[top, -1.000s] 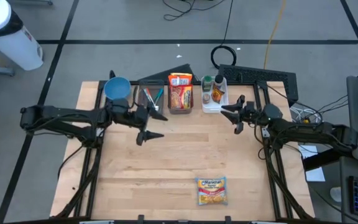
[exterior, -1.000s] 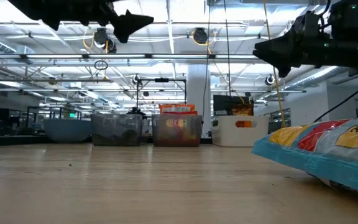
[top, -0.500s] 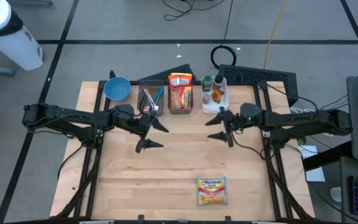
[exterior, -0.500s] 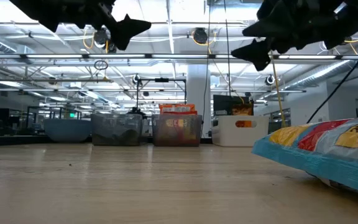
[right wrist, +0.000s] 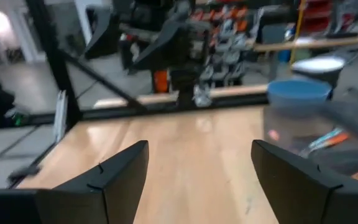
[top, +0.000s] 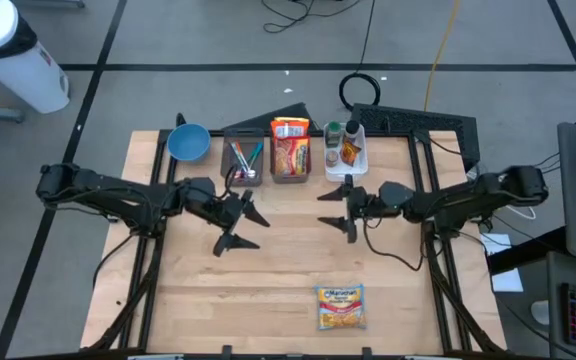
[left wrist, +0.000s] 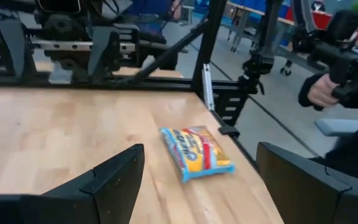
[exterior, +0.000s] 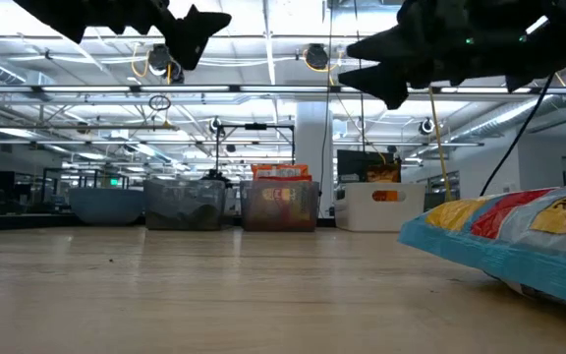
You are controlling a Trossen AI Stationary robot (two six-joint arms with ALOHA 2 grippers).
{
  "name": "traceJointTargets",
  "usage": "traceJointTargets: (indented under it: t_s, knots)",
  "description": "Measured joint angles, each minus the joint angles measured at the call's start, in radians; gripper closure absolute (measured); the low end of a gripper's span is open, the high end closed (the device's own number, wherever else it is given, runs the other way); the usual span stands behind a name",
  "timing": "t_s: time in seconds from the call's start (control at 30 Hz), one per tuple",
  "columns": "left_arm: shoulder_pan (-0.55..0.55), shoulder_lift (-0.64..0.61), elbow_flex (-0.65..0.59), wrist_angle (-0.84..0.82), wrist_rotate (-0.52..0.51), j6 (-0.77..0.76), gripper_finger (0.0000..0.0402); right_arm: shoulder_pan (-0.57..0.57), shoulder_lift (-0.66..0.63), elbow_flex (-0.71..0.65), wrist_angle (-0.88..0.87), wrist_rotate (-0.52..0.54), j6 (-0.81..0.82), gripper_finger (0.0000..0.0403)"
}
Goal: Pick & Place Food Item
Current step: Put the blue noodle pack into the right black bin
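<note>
A yellow and blue noodle packet (top: pixel 340 306) lies flat on the wooden table near its front edge; it also shows in the low view (exterior: pixel 519 241) and the left wrist view (left wrist: pixel 197 151). My left gripper (top: pixel 244 227) is open and empty above the table's middle left. My right gripper (top: pixel 339 209) is open and empty above the table's middle, right of the left one. Both hang well clear of the packet.
Along the far edge stand a blue bowl (top: pixel 188 143), a clear bin of pens (top: pixel 243 160), a clear bin with a noodle packet (top: pixel 290 150) and a white tray of bottles (top: pixel 346 150). A person's hand (left wrist: pixel 321 91) shows beyond the table.
My right gripper has moved toward the table's left edge and a little nearer, out over the table's middle. My left gripper has moved a little toward the near edge. The packet has not moved.
</note>
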Motion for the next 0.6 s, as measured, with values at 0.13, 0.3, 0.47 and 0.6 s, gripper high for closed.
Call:
traceJointTargets:
  t_s: [0.13, 0.3, 0.47, 0.6]
  knots:
    - [-0.030, 0.000, 0.000, -0.003, -0.011, -0.036, 0.0083, 0.102, -0.094, 0.008, -0.205, 0.108, -0.046, 0.0132]
    - [-0.072, 0.000, 0.000, -0.004, -0.115, -0.052, 0.0089, 0.298, -0.208, 0.033, -0.504, 0.410, -0.041, 0.0143]
    - [-0.099, 0.000, -0.001, -0.006, -0.179, -0.108, 0.0091, 0.419, -0.232, 0.033, -0.636, 0.494, 0.187, 0.0146]
    - [-0.127, 0.000, -0.002, -0.005, -0.203, -0.134, 0.0092, 0.482, -0.195, 0.033, -0.666, 0.423, 0.393, 0.0143]
